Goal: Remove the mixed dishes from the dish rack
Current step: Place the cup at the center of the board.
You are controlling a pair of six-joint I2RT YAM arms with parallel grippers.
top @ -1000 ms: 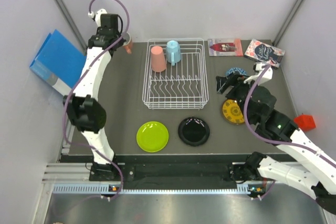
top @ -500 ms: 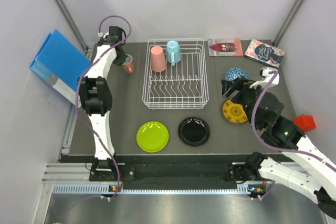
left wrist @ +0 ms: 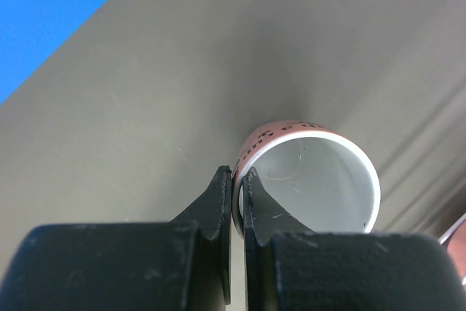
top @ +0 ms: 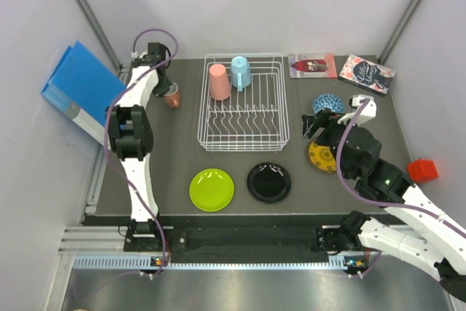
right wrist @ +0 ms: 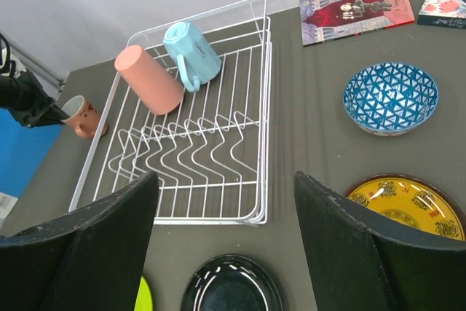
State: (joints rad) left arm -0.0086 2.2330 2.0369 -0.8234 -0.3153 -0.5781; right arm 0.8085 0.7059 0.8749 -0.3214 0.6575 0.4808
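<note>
The white wire dish rack (top: 242, 103) holds a pink cup (top: 218, 81) and a light blue mug (top: 241, 72) at its far end. My left gripper (top: 167, 89) is shut on the rim of the salmon cup (left wrist: 320, 180), one finger inside and one outside. The cup is upright, low at the table left of the rack (right wrist: 84, 116). My right gripper (right wrist: 226, 249) is open and empty above the table right of the rack. The blue patterned bowl (top: 328, 102), yellow plate (top: 323, 156), black plate (top: 269, 182) and lime-green plate (top: 211, 189) lie on the table.
A blue binder (top: 76, 85) leans at the far left beside the left arm. Two books (top: 312, 65) (top: 367, 73) lie at the back right. A red object (top: 424, 170) sits past the table's right edge.
My left gripper has brought the salmon cup down and nearer, from the back left corner to the table left of the rack. My right gripper has shifted only slightly.
</note>
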